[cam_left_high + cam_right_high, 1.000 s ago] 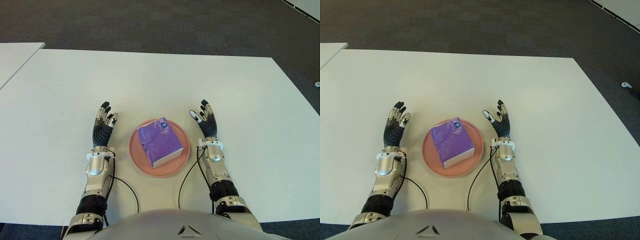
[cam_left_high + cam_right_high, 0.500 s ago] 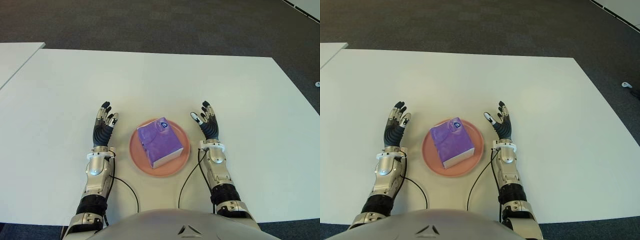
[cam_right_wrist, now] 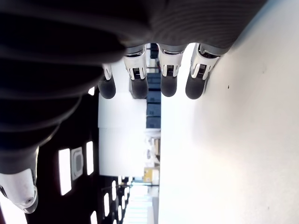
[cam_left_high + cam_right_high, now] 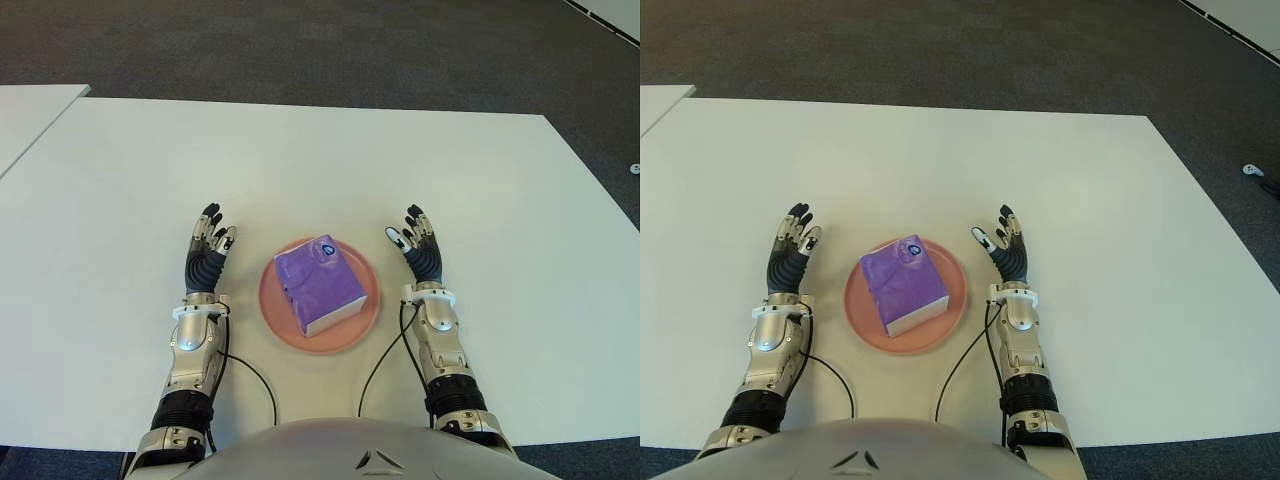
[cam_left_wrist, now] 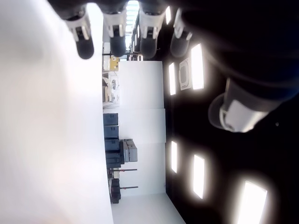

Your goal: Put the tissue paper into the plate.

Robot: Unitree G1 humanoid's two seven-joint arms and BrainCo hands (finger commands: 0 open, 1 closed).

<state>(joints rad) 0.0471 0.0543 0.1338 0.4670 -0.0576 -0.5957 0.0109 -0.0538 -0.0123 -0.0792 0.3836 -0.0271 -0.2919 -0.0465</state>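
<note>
The pack of tissue paper [image 4: 319,283], purple with a white edge along its near side, lies flat in the pink plate [image 4: 273,303], turned at an angle so one corner points away from the robot. The plate sits on the white table [image 4: 300,160], close to the table's near edge.

The left hand [image 4: 207,255] shows just to the left of the plate, apart from it, with a strip of bare table between. Its fingers [image 5: 84,35] are stretched out and relaxed, pointing away from the robot, and they hold nothing; the left wrist view shows four straight fingertips side by side with the thumb [image 5: 238,112] set off on its own and only the table top and the room beyond them.

The right hand [image 4: 420,252] shows just to the right of the plate, also apart from it, about level with the left hand. Its fingers [image 3: 168,77] are likewise extended and loose with nothing between them; the right wrist view shows four fingertips in a row beside the pale table top, and the thumb tip [image 3: 21,191] well off to one side.

So the tissue pack lies between the two released hands, nearer the robot's body than either set of fingertips, and touches neither hand. Black cables [image 4: 385,355] run along the table from both forearms back toward the robot's torso, one curving past each side of the plate. Beyond the far edge of the table is dark carpet floor [image 4: 320,50], and a corner of a second white table [image 4: 30,115] shows off past the left hand.
</note>
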